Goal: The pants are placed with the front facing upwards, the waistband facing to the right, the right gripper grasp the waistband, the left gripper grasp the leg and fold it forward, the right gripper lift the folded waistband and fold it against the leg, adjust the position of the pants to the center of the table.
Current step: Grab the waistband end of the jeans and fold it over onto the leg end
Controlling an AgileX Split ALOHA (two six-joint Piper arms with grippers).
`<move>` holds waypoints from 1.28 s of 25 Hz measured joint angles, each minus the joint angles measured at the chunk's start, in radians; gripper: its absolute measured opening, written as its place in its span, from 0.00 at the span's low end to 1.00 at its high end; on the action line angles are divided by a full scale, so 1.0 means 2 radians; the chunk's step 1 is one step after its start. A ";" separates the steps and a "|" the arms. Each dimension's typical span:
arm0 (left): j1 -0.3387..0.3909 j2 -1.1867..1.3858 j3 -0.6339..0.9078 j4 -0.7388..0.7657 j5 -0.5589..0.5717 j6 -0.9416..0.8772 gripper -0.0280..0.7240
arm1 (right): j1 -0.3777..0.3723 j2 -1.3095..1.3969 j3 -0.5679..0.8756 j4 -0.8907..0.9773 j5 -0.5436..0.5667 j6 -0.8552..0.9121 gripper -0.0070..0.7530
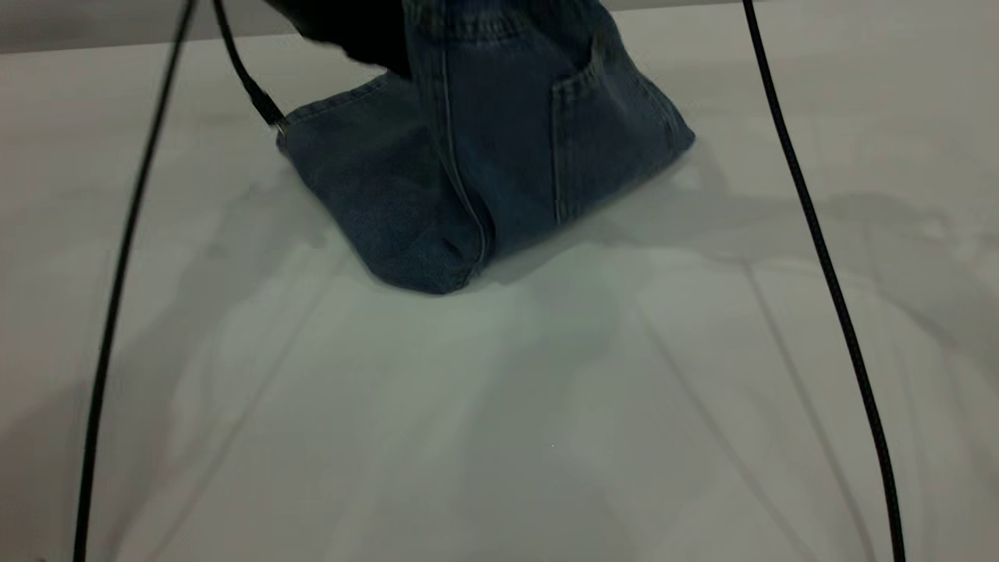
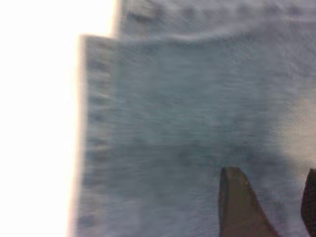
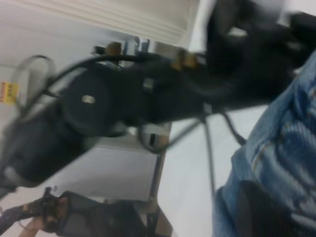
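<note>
The blue denim pants (image 1: 499, 156) hang from above, their lower fold resting on the white table (image 1: 499, 406). The stitched waistband (image 1: 468, 25) is raised at the top edge of the exterior view, and a patch pocket (image 1: 601, 117) faces the camera. My right gripper (image 3: 276, 202) is out of the exterior view; in its wrist view one dark finger (image 3: 254, 212) is wrapped in denim (image 3: 286, 148), shut on the waistband. My left gripper (image 2: 274, 197) stands open just over a flat leg (image 2: 187, 128), near its stitched hem (image 2: 91, 123). A dark part of it (image 1: 351, 31) shows beside the pants.
Black cables cross the table at left (image 1: 117, 297) and right (image 1: 819, 257), and a third (image 1: 246, 78) ends at the pants' left corner. The left arm (image 3: 98, 108) fills the right wrist view. The table's far edge (image 1: 117, 47) runs close behind the pants.
</note>
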 joint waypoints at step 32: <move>0.073 -0.182 0.000 0.010 0.082 -0.004 0.45 | 0.094 0.131 -0.182 0.002 -0.141 -0.003 0.10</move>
